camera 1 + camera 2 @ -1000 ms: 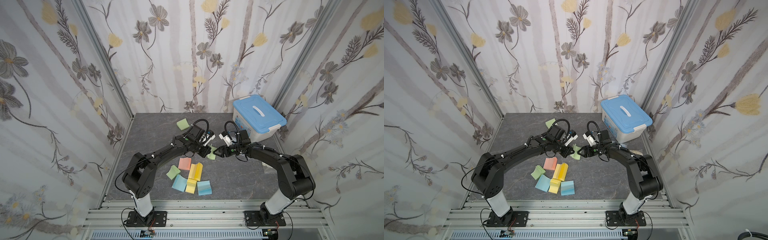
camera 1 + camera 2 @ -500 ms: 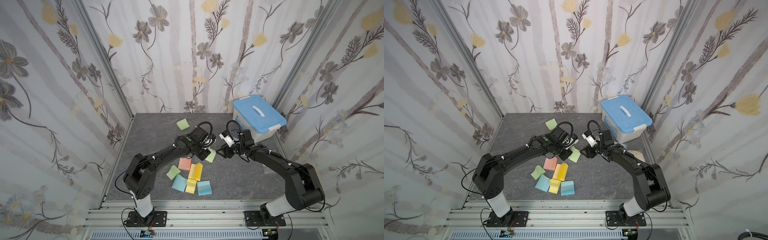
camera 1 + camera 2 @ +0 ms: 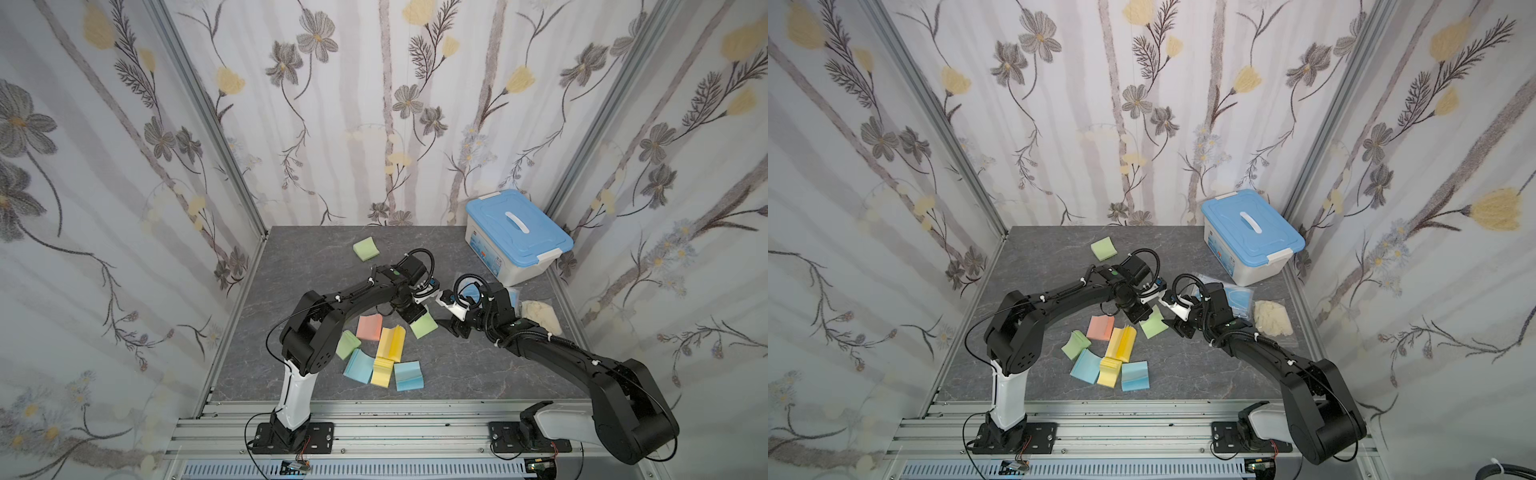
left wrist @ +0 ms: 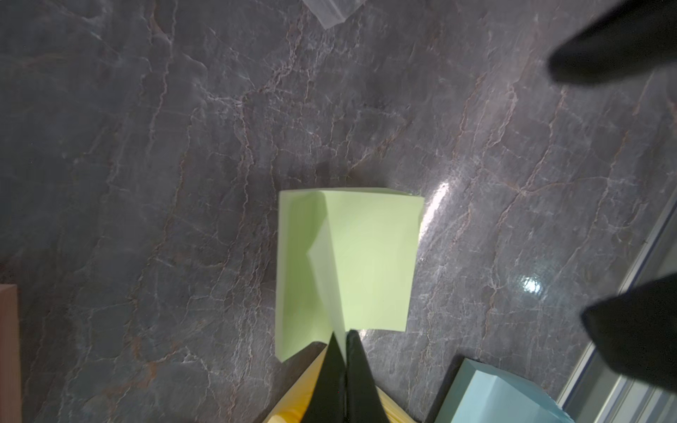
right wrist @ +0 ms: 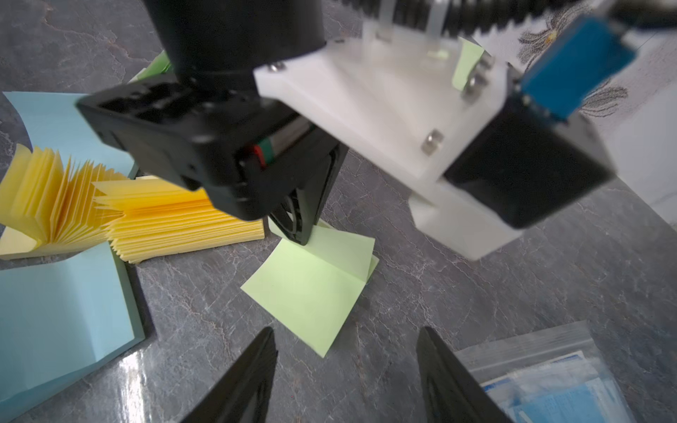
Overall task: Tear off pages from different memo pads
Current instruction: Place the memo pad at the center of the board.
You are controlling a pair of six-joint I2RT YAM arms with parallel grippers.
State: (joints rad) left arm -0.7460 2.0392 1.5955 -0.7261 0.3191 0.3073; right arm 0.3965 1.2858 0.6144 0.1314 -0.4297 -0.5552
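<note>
A second ago both grippers met on one small green piece over the middle of the counter (image 3: 478, 365). Now the left gripper (image 4: 345, 335) alone has it. Its jaws are pressed tight on a corner of the green page (image 4: 373, 256), which sits lower and seems to lie partly on the counter, near a fanned yellow pad (image 3: 392, 343). The wrist views show two leaves joined along a fold, so I cannot tell whether a single page came away. The right gripper (image 5: 346, 331) has let go and stayed close by, jaws well apart and empty. I judge the green tear made, with another colour next.

There are seven memo pads (image 3: 1121, 343). From the left they are a green pad (image 3: 347, 345), a blue pad (image 3: 358, 365), a far green pad (image 3: 365, 248) toward the back edge, a salmon pad (image 3: 370, 326), two fanned yellow pads (image 3: 382, 372), and a second blue pad (image 3: 408, 375). At the right are one blue-lidded box (image 3: 517, 232), one packet of masks (image 5: 542, 381) and one pale bundle (image 3: 1271, 318).
</note>
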